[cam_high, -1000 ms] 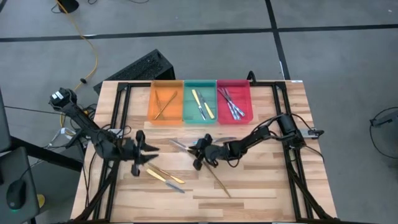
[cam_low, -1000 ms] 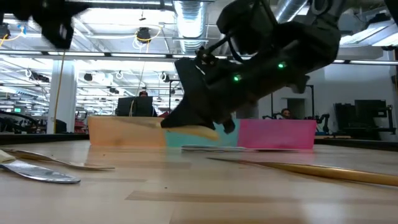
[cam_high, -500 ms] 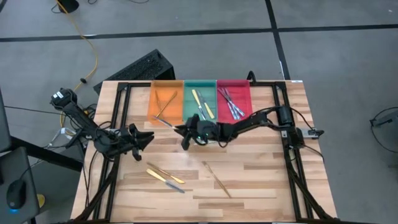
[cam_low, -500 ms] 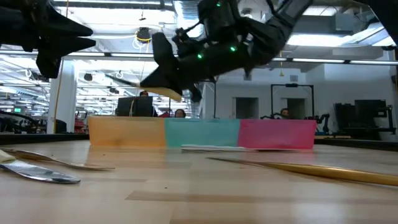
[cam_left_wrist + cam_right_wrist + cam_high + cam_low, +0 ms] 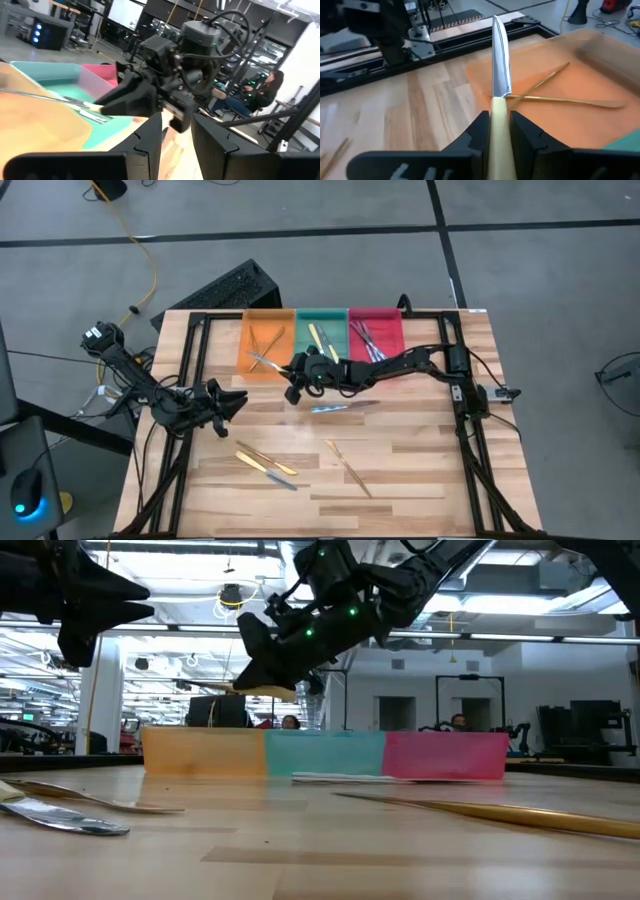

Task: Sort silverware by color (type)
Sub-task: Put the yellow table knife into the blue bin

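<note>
1. Pale wooden slat table [image 5: 400,470] carries three plastic trays at its far edge: orange tray [image 5: 243,350], green tray [image 5: 303,358], red tray [image 5: 392,330].
2. Right gripper [image 5: 292,380] hangs above the orange and green trays' near edge, jaws clamped on a yellow-handled silver-bladed knife [image 5: 499,95] (blade over the orange tray).
3. Left gripper [image 5: 236,402] hovers well apart, fingers [image 5: 150,137] slightly parted, holding nothing.
4. Loose utensils lie in front: a silver one [image 5: 330,407], thin bronze-gold sticks [image 5: 348,467].

Shiny metal knife [image 5: 500,75] blade, matt pale-yellow handle; smooth orange plastic tray [image 5: 570,80]; light wooden table [image 5: 400,460], planked.
</note>
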Controlling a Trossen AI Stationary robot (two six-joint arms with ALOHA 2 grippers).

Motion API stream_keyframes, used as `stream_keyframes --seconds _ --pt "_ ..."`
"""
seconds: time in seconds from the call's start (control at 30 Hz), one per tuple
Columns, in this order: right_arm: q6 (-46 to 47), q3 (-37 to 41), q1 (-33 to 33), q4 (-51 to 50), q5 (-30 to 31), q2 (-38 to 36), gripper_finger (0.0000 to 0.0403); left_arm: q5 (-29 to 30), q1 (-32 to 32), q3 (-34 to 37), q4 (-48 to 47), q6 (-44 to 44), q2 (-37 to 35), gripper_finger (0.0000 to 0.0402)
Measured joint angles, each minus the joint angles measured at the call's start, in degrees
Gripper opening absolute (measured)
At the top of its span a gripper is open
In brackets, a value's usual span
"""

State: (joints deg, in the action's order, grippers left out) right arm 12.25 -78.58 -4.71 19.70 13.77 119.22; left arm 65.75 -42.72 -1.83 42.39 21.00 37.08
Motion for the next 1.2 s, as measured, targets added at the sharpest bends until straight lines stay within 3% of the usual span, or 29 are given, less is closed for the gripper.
stream_keyframes --seconds 0.2,0.4,0.53,0.63,0.83,1.03,1.2 --pt "-0.8 -1.0 -0.4 -3.8 -0.3 0.0 0.0074 2.9 0.0 0.0 -0.4 -1.5 0.0 0.0089" --pt "-0.5 -1.1 -2.2 -6.3 1.9 -1.3 0.0074 10.5 0.0 0.0 -0.9 -2.5 0.0 0.0089" --pt "-0.1 -1.0 -4.1 -9.1 3.1 -3.5 0.0074 10.8 0.0 0.0 -0.9 -5.4 0.0 0.0089" --pt "-0.1 -0.9 -5.5 -11.4 4.3 -5.6 0.0074 4.9 0.0 0.0 0.7 -9.3 -0.1 0.0089" --pt "1.2 -0.9 -7.7 -16.8 8.7 -7.5 0.0074 -19.1 0.0 0.0 13.4 -25.5 -0.5 0.0089" --pt "1.4 -0.9 -8.9 -20.4 8.3 -7.5 0.0074 -12.0 0.1 0.7 14.6 -28.2 -7.1 0.0089" --pt "1.4 -0.9 -8.9 -21.1 8.4 -7.4 0.0074 -24.3 0.0 1.2 10.6 -27.3 -16.5 0.0089"
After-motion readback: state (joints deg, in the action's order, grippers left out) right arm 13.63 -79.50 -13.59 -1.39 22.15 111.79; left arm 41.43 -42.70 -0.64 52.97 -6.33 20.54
